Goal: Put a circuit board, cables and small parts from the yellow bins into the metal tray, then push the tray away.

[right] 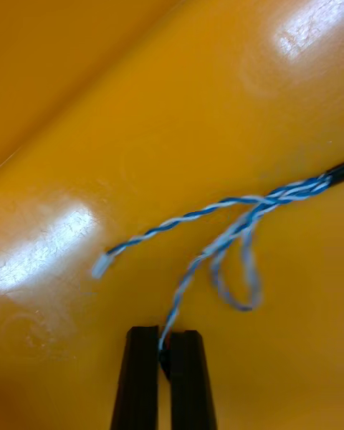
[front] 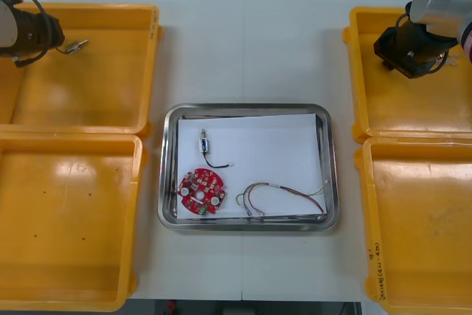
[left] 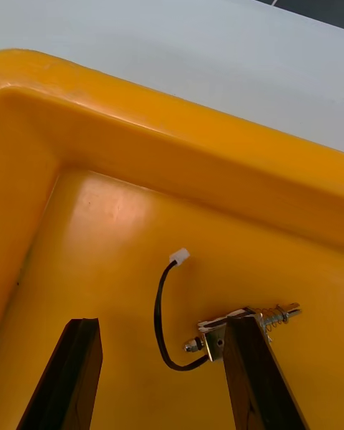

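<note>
Right gripper [right: 164, 333] clamping blue and white cable [right: 215, 247] end in far right yellow bin [right: 215, 79]; lift slowly, keeping trailing loop clear of wall. Left gripper [left: 161, 321] hanging over far left bin [left: 143, 136], fingers apart, one beside small metal part [left: 276, 315].

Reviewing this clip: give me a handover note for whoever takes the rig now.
Left claw: open in the far left yellow bin, a small metal part with black cable beside one finger, not gripped.
Right claw: shut on the blue and white cable in the far right yellow bin.
Metal tray: holds a red circuit board, a red and yellow cable and another small part with black cable.
To do: move that cable into the tray, probably the left bin's part too, then push the tray away.
</note>
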Controlling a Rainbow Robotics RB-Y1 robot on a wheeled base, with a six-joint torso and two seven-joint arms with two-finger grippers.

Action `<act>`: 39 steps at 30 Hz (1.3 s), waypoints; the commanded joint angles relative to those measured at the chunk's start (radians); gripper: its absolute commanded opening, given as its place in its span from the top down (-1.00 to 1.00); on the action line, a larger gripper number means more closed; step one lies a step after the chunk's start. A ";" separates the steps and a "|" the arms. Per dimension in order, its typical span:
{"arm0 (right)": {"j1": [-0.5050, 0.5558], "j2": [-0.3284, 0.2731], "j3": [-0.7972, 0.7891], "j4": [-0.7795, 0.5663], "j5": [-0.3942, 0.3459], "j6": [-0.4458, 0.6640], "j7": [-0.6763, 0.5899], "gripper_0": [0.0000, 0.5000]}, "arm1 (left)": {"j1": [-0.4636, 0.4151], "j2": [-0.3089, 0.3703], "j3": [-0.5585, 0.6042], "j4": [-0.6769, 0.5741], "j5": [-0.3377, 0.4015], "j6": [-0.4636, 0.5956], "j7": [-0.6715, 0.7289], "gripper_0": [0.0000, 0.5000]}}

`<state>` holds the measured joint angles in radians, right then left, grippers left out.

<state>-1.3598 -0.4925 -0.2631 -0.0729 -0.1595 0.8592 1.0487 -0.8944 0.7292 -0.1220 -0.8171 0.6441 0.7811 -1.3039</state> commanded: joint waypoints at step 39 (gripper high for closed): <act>0.111 -0.078 0.036 -0.617 -0.012 0.681 0.042 1.00 | -0.044 -0.022 -0.053 0.076 0.034 -0.102 -0.089 1.00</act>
<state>-1.3121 -0.5272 -0.2487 -0.5452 -0.1577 1.4844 1.0565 -0.8945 0.7141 -0.1642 -0.7374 0.6685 0.6876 -1.3040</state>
